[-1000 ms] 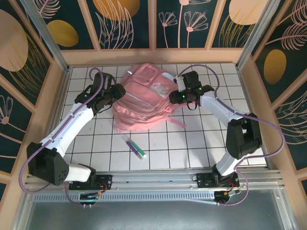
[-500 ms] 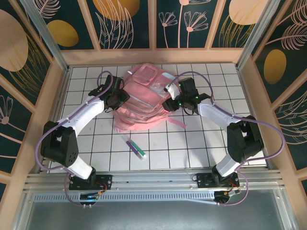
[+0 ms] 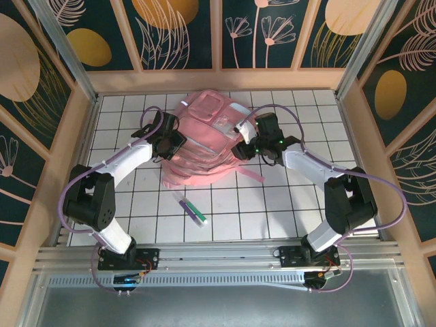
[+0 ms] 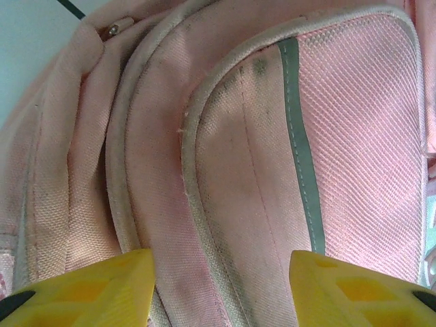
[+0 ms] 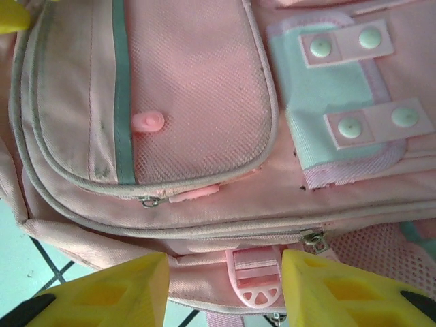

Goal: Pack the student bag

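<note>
Lying front side up on the far middle of the gridded table (image 3: 272, 204), the student bag (image 3: 204, 146) has its long axis running from the near side toward the back wall, leaning slightly. The two arms flank it across its short axis. The left gripper (image 4: 221, 272) is at the bag's left flank, fingers released and spread. Pink fabric and a piped pocket seam lie straight ahead of them, and nothing is pinched. The right gripper (image 5: 225, 272) is at the bag's right edge, also spread and holding nothing. A pink buckle (image 5: 253, 281) sits between its fingers, and a zipper pull (image 5: 148, 201) lies just beyond and to one side. Both grippers are equally close to the bag, and whether either finger touches the fabric cannot be told. Two markers (image 3: 193, 210) lie unpacked, close together on the near side of the bag. The next move probably calls for opening a zipped compartment, for which the right gripper appears better placed.
</note>
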`<action>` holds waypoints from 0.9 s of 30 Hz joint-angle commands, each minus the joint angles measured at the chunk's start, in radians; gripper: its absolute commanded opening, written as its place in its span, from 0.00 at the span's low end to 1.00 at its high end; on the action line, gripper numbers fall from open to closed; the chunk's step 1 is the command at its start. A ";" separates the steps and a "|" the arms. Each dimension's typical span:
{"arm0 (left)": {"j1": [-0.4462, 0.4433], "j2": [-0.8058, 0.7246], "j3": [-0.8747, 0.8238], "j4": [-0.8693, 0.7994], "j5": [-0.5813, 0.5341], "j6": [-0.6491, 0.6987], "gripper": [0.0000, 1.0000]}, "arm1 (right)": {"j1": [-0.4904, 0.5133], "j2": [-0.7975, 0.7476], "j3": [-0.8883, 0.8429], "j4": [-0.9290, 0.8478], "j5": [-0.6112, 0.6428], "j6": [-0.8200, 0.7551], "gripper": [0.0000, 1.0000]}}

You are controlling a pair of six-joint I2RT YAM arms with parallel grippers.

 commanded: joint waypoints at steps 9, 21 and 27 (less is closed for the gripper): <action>0.001 0.081 -0.002 0.078 0.023 -0.076 0.48 | 0.004 -0.040 -0.045 0.054 0.019 -0.018 0.46; 0.000 0.099 0.024 0.030 -0.012 -0.096 0.00 | 0.019 -0.090 -0.148 0.080 -0.090 -0.441 0.51; 0.001 -0.005 0.071 -0.064 0.014 -0.113 0.00 | -0.037 -0.051 -0.149 0.071 -0.344 -0.745 0.55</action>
